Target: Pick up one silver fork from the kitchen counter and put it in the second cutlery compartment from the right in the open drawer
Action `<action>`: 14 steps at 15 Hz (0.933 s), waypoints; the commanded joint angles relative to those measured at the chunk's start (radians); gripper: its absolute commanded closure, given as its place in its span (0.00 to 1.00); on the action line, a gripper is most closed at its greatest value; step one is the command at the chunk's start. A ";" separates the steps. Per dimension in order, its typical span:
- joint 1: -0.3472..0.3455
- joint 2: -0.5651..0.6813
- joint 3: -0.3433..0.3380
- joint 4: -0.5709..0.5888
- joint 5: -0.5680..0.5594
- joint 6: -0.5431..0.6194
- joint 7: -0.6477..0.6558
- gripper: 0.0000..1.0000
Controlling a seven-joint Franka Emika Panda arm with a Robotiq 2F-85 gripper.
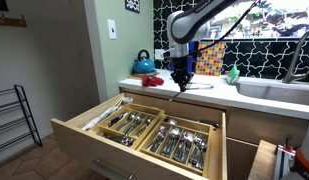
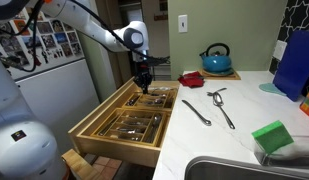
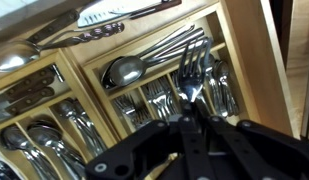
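Observation:
My gripper [image 1: 181, 80] [image 2: 144, 86] hangs over the back part of the open wooden drawer [image 1: 66, 131] [image 2: 90, 128]. It is shut on a silver fork [image 3: 193, 72], whose tines stick out past the fingertips [image 3: 194, 116] in the wrist view. Under the fork is a narrow cutlery compartment [image 3: 216, 78] that holds other forks, in the tray nearer the drawer's side wall. I cannot tell whether the fork touches them. Two silver utensils [image 2: 197, 112] [image 2: 222, 106] lie on the pale kitchen counter [image 2: 239, 128] [image 1: 209, 88].
A blue kettle [image 2: 216, 58] [image 1: 144, 65] and a red object [image 2: 192, 78] stand at the counter's far end. A green sponge [image 2: 272, 137] lies by the sink [image 2: 244, 170] [image 1: 279, 90]. A blue panel [image 2: 294, 60] stands behind. A narrower pull-out [image 1: 264, 160] is beside the drawer.

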 commanded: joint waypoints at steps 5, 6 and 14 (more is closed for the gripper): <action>0.019 -0.057 -0.006 -0.239 0.003 0.181 -0.367 0.97; 0.021 -0.052 -0.008 -0.259 0.011 0.210 -0.420 0.97; 0.019 -0.023 0.000 -0.308 0.041 0.295 -0.592 0.92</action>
